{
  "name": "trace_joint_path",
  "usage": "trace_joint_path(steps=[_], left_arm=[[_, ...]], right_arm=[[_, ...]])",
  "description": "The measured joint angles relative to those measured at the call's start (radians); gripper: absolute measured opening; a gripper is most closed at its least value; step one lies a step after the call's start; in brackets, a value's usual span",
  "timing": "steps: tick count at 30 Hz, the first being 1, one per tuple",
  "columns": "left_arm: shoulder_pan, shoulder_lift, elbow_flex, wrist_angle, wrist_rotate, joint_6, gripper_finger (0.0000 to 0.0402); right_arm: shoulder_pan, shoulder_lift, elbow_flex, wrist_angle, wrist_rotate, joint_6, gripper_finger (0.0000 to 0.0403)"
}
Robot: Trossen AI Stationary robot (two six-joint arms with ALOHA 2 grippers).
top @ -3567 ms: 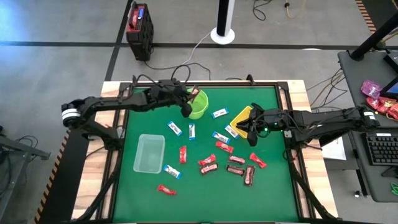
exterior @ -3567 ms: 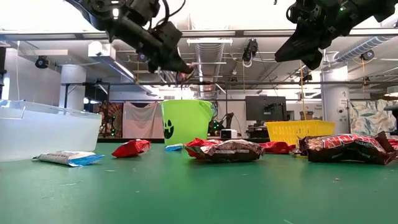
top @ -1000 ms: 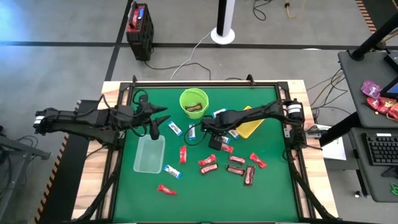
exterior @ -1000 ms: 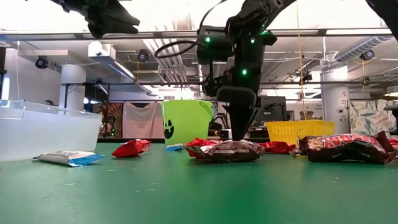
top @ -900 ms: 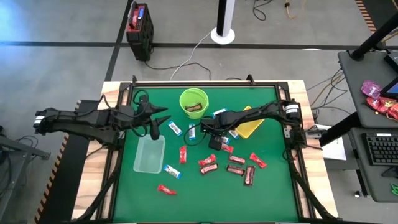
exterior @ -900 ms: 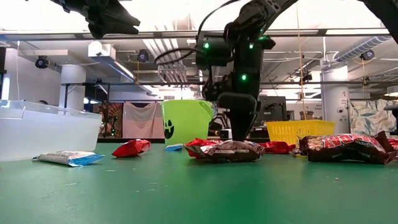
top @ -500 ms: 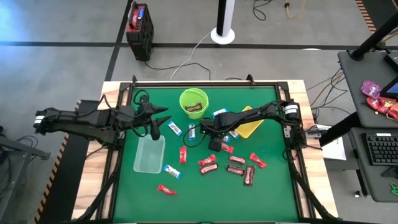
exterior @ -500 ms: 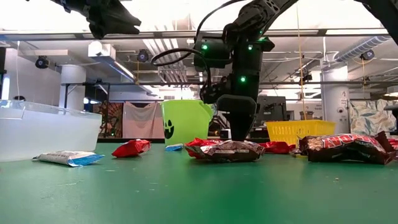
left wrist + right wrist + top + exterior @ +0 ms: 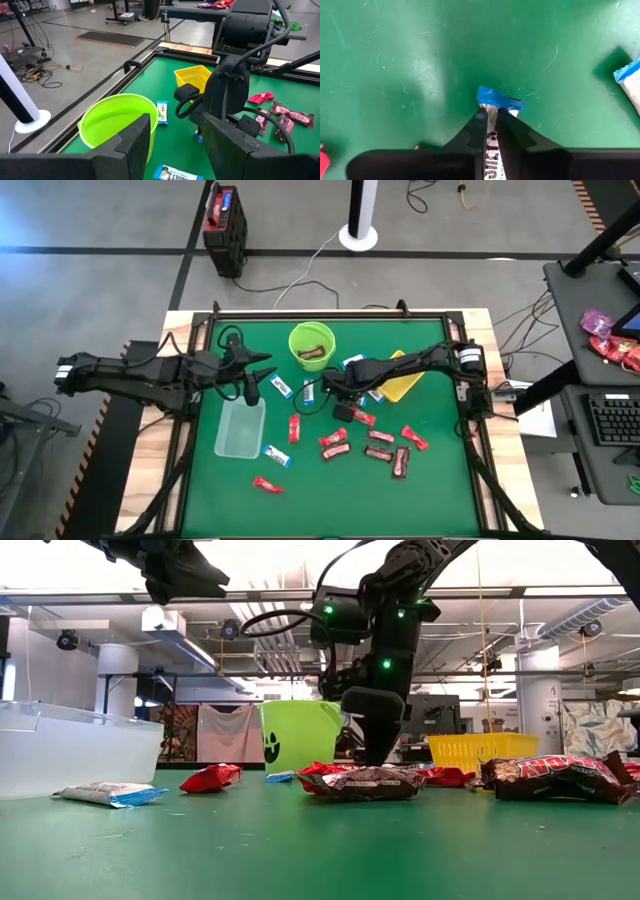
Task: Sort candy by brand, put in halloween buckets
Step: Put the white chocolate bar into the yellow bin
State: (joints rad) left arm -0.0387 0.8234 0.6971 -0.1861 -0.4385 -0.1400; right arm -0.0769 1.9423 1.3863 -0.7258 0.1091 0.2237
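Observation:
My right gripper [image 9: 340, 412] points down at the table's middle, shut on a blue-and-white candy [image 9: 499, 98]. Red candy [image 9: 333, 444] and brown candy [image 9: 380, 452] lie flat on the green mat just near of it. More blue-and-white candy [image 9: 281, 386] lies farther left. The lime-green bucket [image 9: 312, 345] stands at the far middle with a brown bar inside. The yellow tray [image 9: 400, 380] sits to its right and the clear tub [image 9: 240, 427] at the left. My left gripper [image 9: 252, 388] hangs open above the tub's far end. My right gripper pinches the blue-and-white candy between its two fingers [image 9: 479, 125], coming from above and pointing down. The fingers lie along the bar, whose blue crimped end [image 9: 500, 98] sticks out past the fingertips. Whether the candy is clear of the mat I cannot tell.
A raised black frame [image 9: 300, 313] runs around the green mat. A blue-and-white bar [image 9: 276, 455] and a red one [image 9: 267, 484] lie near the tub's near end. In the low view a brown bar [image 9: 360, 780] lies in front of my right gripper [image 9: 372, 755].
My right gripper has shut its fingers on the blue-and-white candy and has shifted a little toward the table's left edge. My left arm has drawn back from the bucket and opened its gripper.

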Motion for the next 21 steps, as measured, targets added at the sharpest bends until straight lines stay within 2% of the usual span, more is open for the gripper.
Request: trace_joint_path(steps=[5, 12, 16, 18, 21], left_arm=[[0.000, 0.001, 0.000, -0.001, 0.000, 0.000, 0.0159], [0.000, 0.008, 0.000, -0.002, 0.003, 0.000, 0.0159], [-0.002, 0.035, 0.000, -0.001, 0.089, 0.001, 0.0158], [-0.013, 0.057, 0.000, 0.003, 0.114, 0.000, 0.0156], [-0.041, 0.102, 0.000, 0.020, 0.116, 0.000, 0.0154]], right_arm=[[0.000, -0.047, -0.003, 0.001, -0.021, 0.000, 0.0007], [0.020, -0.075, -0.003, 0.004, -0.031, 0.001, 0.0007], [0.064, -0.107, -0.014, 0.009, -0.025, 0.023, 0.0007], [0.091, -0.119, -0.034, 0.010, 0.044, 0.050, 0.0008], [0.128, -0.121, -0.078, 0.006, 0.231, 0.095, 0.0008]])
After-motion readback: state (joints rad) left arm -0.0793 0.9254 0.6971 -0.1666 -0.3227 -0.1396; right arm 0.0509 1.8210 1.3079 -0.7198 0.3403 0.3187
